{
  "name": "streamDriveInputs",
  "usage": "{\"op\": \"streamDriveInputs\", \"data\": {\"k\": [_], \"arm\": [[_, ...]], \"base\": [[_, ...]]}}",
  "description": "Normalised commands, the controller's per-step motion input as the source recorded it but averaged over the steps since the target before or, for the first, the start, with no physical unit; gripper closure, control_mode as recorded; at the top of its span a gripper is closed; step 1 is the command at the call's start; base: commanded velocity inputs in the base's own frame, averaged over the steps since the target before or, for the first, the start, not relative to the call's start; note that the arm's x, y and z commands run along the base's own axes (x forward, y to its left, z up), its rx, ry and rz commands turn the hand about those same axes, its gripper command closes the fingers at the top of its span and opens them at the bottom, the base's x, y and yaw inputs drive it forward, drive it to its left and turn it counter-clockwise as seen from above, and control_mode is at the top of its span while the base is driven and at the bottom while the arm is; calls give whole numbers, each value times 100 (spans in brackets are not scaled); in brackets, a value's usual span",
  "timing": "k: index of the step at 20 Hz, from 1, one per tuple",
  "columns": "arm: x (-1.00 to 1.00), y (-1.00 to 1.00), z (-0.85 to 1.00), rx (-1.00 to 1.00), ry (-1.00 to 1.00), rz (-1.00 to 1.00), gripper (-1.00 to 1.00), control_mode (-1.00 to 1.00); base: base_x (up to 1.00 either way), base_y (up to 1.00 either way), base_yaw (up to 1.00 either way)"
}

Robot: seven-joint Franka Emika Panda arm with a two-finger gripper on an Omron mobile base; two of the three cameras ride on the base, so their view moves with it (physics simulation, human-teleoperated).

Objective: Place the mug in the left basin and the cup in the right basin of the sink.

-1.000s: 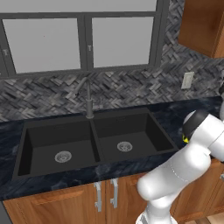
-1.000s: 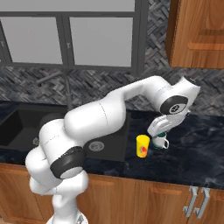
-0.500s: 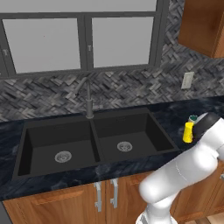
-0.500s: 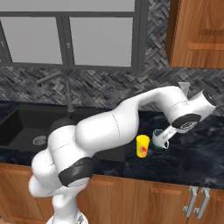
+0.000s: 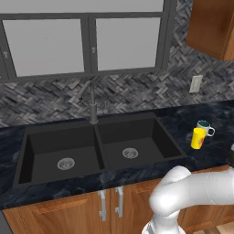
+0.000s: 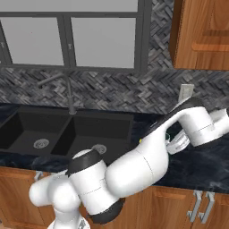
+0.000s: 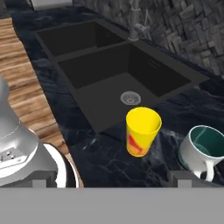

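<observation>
Arm swung right — cup [image 7: 142,131], mug [image 7: 203,151] on counter [image 7: 109,164]

One mug [image 7: 199,151], one cup [image 7: 142,131], two basins, one faucet [image 5: 93,103].

The mug [image 5: 204,126] stands half hidden behind the cup [image 5: 198,138]; the arm covers both in the right base view.

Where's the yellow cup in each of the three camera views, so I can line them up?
Left base view: the cup stands on the counter right of the sink, in front of the mug.
Right base view: I cannot make it out; the arm covers that spot.
Hand view: lower centre, mug to its right.
Shared landmark: the right basin drain.
</observation>
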Motion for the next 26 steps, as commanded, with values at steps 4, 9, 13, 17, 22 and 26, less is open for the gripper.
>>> {"op": "streamDriveInputs", "data": {"k": [4,9,13,17,22,26], "arm": [[0,6,-11,10,-3,-5,-100,-100],[-1,18,-4,5,1,-14,-100,-100],[-1,18,-1,4,1,-21,-100,-100],[-9,19,-6,7,11,-23,-100,-100],[-10,16,-8,3,8,-22,-100,-100],[-2,1,-7,4,0,-10,-100,-100]], "base": [[0,0,0],[0,0,0],[0,0,0],[0,0,0],[0,0,0],[0,0,0]]}}
